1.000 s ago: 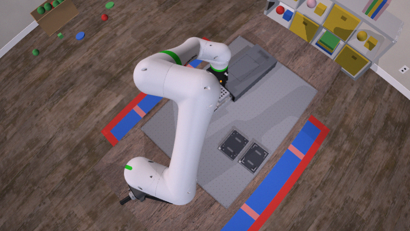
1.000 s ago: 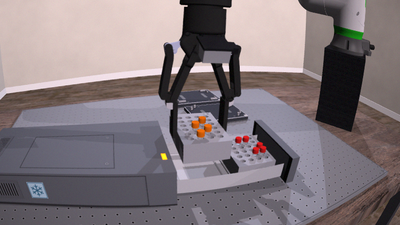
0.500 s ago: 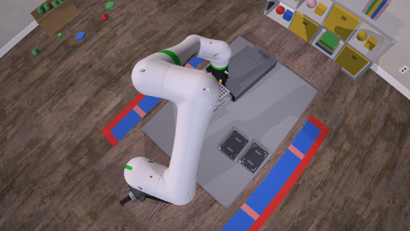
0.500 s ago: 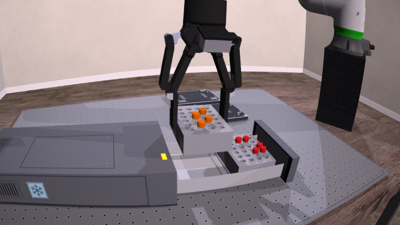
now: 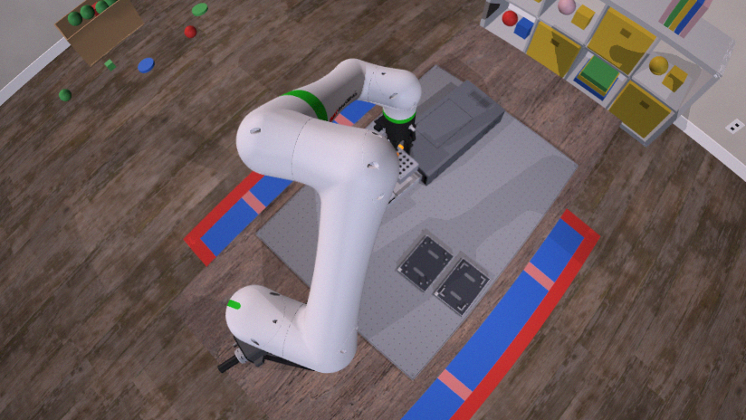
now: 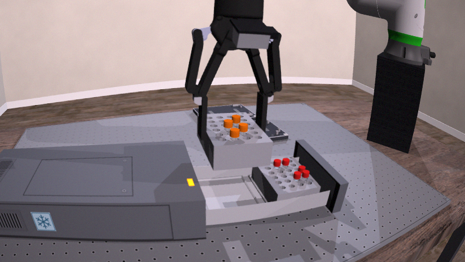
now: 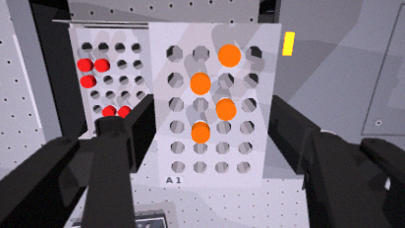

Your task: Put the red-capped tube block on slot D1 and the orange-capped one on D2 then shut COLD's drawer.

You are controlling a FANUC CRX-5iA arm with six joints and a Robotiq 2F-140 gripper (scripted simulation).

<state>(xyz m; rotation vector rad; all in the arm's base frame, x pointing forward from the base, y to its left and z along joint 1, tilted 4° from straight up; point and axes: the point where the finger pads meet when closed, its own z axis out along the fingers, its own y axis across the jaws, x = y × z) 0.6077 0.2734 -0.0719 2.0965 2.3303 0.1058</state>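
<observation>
Above the open drawer (image 6: 266, 213), the fingers (image 6: 261, 110) grasp the orange-capped cooling block (image 6: 242, 156) (image 7: 213, 162) by opposite sides. Four orange-capped tubes stand in its bores. Beside it and lower, the red-capped cooling block (image 6: 294, 192) (image 7: 115, 88) sits in the drawer, near the front panel (image 6: 341, 195), with five red-capped tubes. The lamp (image 6: 190, 182) (image 7: 288, 43) on the cooler (image 5: 454, 125) (image 6: 97, 179) is lit. Both deck slots, D1 (image 5: 425, 262) and D2 (image 5: 462, 286), are unoccupied on the counter (image 5: 532, 161) (image 6: 156, 130).

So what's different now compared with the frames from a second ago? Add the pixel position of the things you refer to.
The grey block with orange-capped tubes (image 5: 406, 164) (image 6: 242, 156) (image 7: 213, 154) has risen further above the open white drawer (image 6: 266, 213), held between the black gripper's (image 5: 406, 148) (image 6: 232, 113) (image 7: 213, 133) fingers throughout. The grey block with red-capped tubes (image 6: 284, 177) (image 7: 113, 87), the drawer and the lit yellow lamp (image 6: 190, 182) (image 7: 288, 43) stayed as they were.
</observation>
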